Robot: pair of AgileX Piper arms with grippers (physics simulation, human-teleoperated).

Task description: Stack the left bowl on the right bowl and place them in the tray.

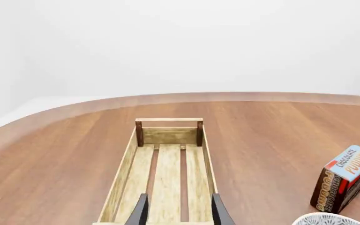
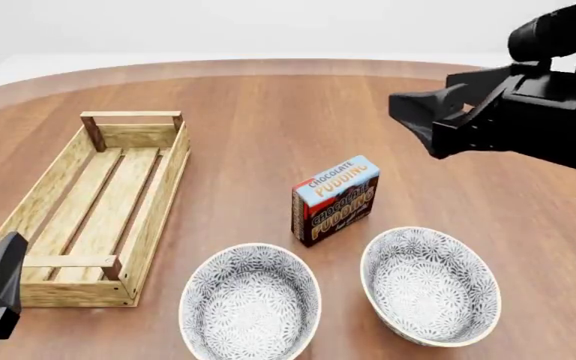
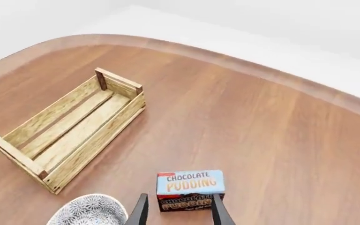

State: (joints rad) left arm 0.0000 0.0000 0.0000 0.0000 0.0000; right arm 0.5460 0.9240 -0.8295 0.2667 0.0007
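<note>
The left gripper [image 1: 178, 213] hangs over the near end of the tray [image 1: 167, 159], its fingers [image 1: 141, 212] spread apart and holding nothing. In the front view only the dark body of this arm shows at the lower left corner, just beside the tray's near end rail. The right gripper [image 3: 178, 211] is raised well above the surface [image 2: 268, 97], its fingers [image 3: 219, 212] likewise spread and empty, with the chocolate pudding box [image 3: 191, 190] below the fingertips.

The tray [image 2: 163, 195] lies lengthwise on the left side of the surface, with nothing in it. The left bowl [image 2: 251, 302] and the right bowl [image 2: 429, 284] sit side by side near the front edge, apart from each other, both upright and outside the tray. The chocolate pudding box [image 2: 336, 199] stands upright just behind the gap between the two bowls.
</note>
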